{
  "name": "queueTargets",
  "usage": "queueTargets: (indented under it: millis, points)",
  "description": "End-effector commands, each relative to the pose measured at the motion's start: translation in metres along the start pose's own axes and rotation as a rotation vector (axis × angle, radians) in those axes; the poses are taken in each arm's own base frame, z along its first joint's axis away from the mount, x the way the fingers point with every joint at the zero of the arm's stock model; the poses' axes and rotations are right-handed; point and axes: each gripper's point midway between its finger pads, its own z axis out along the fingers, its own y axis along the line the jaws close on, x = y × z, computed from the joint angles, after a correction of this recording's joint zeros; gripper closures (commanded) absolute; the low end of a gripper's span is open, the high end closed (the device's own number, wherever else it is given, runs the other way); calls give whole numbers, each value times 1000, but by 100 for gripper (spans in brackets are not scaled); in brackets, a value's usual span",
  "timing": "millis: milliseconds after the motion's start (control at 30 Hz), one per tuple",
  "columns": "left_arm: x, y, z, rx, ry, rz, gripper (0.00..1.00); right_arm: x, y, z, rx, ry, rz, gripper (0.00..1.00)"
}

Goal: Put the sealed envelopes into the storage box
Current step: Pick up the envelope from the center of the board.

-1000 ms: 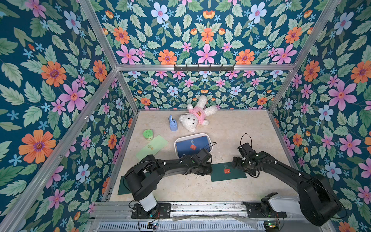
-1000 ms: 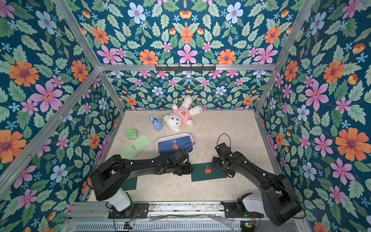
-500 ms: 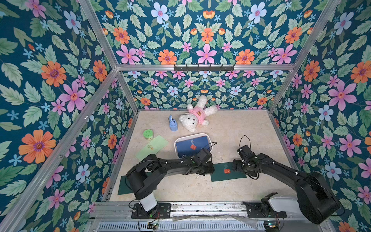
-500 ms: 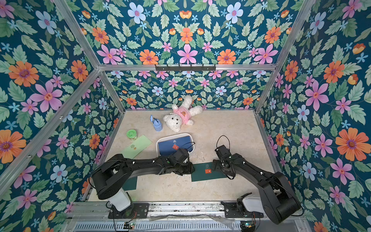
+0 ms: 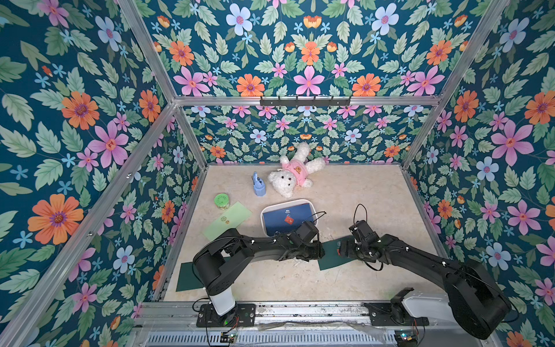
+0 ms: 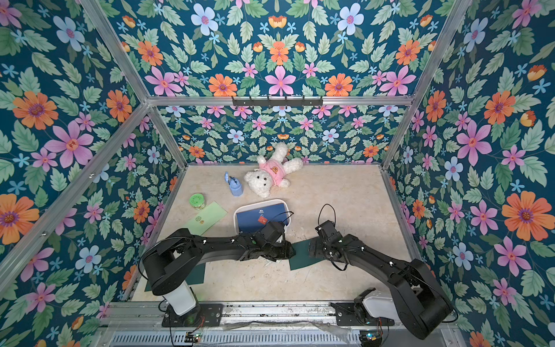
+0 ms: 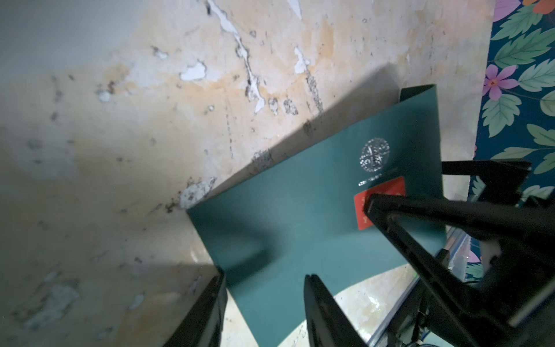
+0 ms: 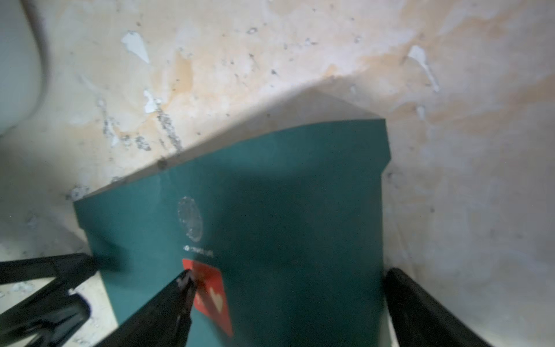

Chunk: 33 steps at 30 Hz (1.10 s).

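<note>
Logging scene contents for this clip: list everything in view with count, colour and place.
shallow white plastic storage box: one, mid-table, holding a navy paper envelope with a red sticker.
dark green paper envelope: one, between both end effectors.
second dark green envelope: one, by the left arm's base.
light green paper envelope: one, left of the box.
round green-lidded jar: one, beside it.
small blue plastic bottle: one, at the back.
white plush bear in a pink shirt: one, at the back.
left end effector: black, jaws apart astride the envelope's edge.
right end effector: black, open over it.
</note>
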Motion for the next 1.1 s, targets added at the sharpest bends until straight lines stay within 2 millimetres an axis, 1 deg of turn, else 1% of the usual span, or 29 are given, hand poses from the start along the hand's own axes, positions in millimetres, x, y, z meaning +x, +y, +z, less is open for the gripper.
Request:
queueTargets:
  millis: [0, 67, 167, 267, 433, 533, 600, 700, 767, 833, 933, 1067]
  points:
    - [17, 28, 3, -104, 66, -4, 51, 36, 17, 0, -97, 178, 19, 1]
    - [14, 24, 2, -95, 68, 6, 51, 39, 15, 0, -80, 188, 8, 1]
    - [8, 20, -3, -93, 65, 36, 52, 43, 7, 1, -29, 195, 1, 10]
    - [-2, 14, -16, -95, 56, 92, 52, 44, 2, 1, -10, 186, 7, 16]
    - [-19, 2, -43, -73, 72, 205, 52, 46, 3, -1, -27, 165, 16, 20]
    - [-31, -17, -51, -8, 72, 316, 52, 52, 2, 0, -24, 169, 8, 20]
    - [-31, -38, -50, 82, 111, 434, 53, 54, 4, -1, -25, 171, -6, 20]
    - [-33, -52, -44, 127, 166, 590, 55, 58, 6, -2, -25, 173, -19, 20]
    - [-38, -54, -38, 136, 185, 675, 55, 59, 6, -3, -24, 171, -21, 20]
    - [-46, -54, -33, 159, 197, 709, 54, 59, 5, -3, -23, 170, -21, 20]
    - [-52, -51, -26, 174, 227, 758, 54, 59, 4, -4, -17, 171, -24, 20]
    - [-46, -52, -18, 223, 268, 804, 53, 58, 6, -5, -28, 165, -21, 20]
